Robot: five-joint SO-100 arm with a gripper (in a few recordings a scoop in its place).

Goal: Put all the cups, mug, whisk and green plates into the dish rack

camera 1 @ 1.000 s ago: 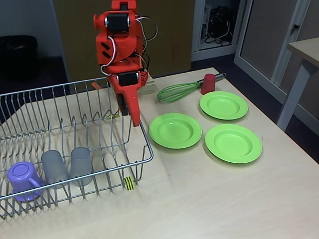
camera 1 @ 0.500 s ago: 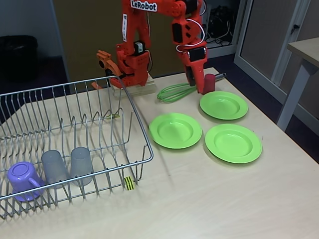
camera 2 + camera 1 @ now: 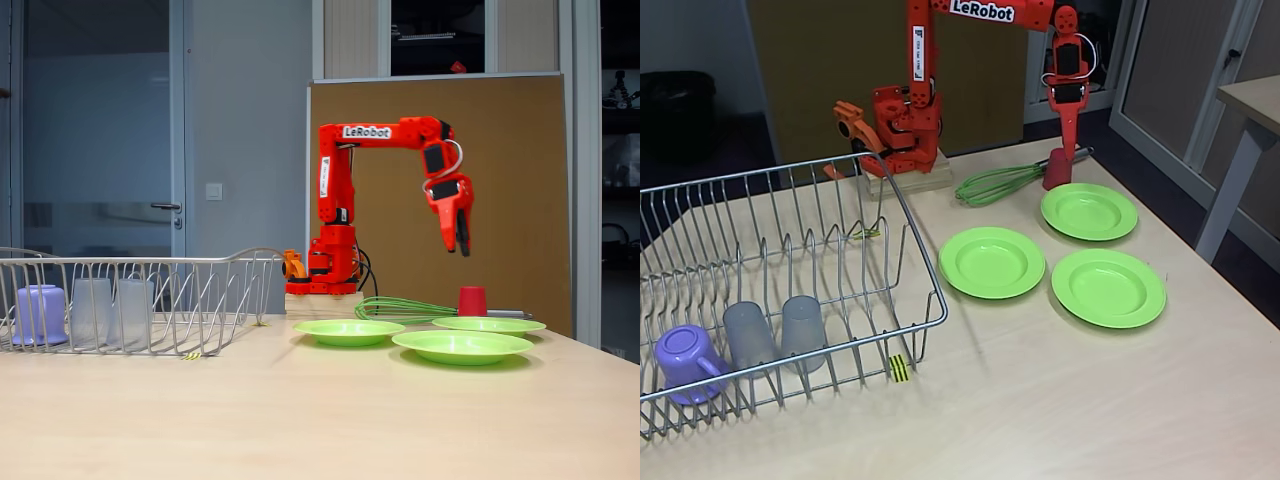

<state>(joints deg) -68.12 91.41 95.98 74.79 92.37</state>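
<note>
- The hand (image 3: 462,245) hangs empty above the desk (image 3: 1060,400), fingers well apart, pointing down.
- The red cup (image 3: 472,301) stands directly below, at the hand's 6 o'clock, upside down beside the whisk (image 3: 995,185).
- The dish rack (image 3: 902,215) lies toward 9 o'clock in a fixed view.

You see dish rack (image 3: 790,270) at frame left, mug (image 3: 685,362) and two cups (image 3: 775,333) in its lower-left corner. Three plates (image 3: 992,262) cluster right of centre; whisk (image 3: 995,184) and third cup (image 3: 1057,169) lie behind them.
</note>
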